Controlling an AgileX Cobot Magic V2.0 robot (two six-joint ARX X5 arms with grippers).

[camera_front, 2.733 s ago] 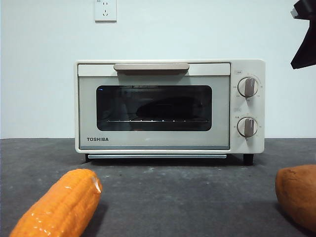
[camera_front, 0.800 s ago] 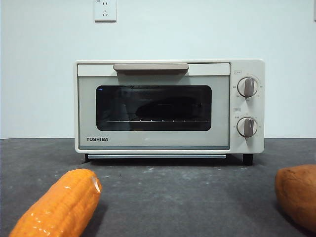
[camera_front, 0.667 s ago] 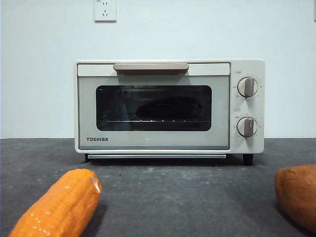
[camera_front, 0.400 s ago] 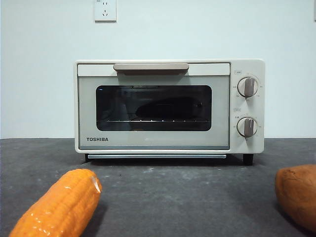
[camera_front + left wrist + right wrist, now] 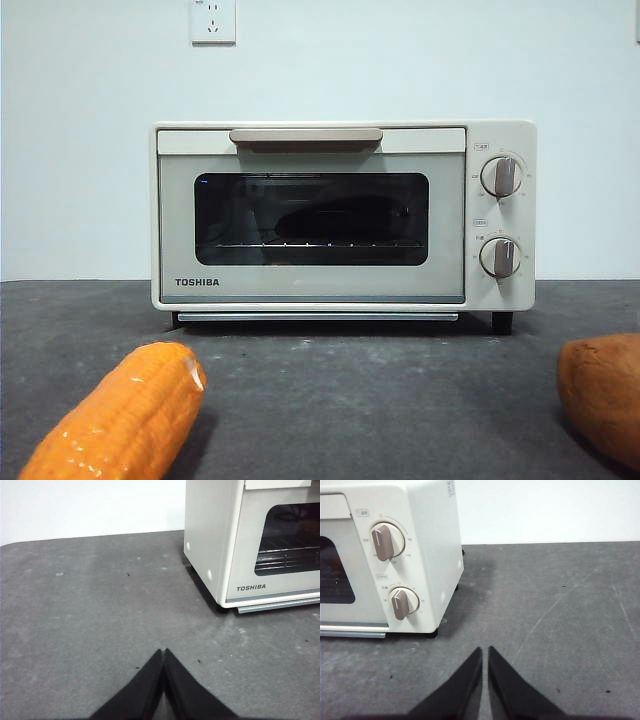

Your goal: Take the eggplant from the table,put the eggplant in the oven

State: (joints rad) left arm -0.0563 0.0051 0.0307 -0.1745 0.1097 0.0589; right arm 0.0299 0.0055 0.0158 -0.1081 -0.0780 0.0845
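The cream oven (image 5: 343, 215) stands at the back of the dark grey table (image 5: 370, 390) with its glass door closed. Behind the glass, the dark eggplant (image 5: 340, 216) lies on the wire rack. My left gripper (image 5: 163, 652) is shut and empty above bare table to the oven's (image 5: 252, 540) left. Beyond the knob side of the oven (image 5: 395, 555), my right gripper (image 5: 485, 650) hangs over the table, shut with nothing in it. Neither arm shows in the front view.
An orange corn cob (image 5: 120, 415) lies at the near left and a brown-orange sweet potato (image 5: 603, 395) at the near right. A white wall with a socket (image 5: 213, 20) stands behind the oven.
The black arm tip that showed at the top right corner 3.3 s ago has left the front view. Nothing else has moved.
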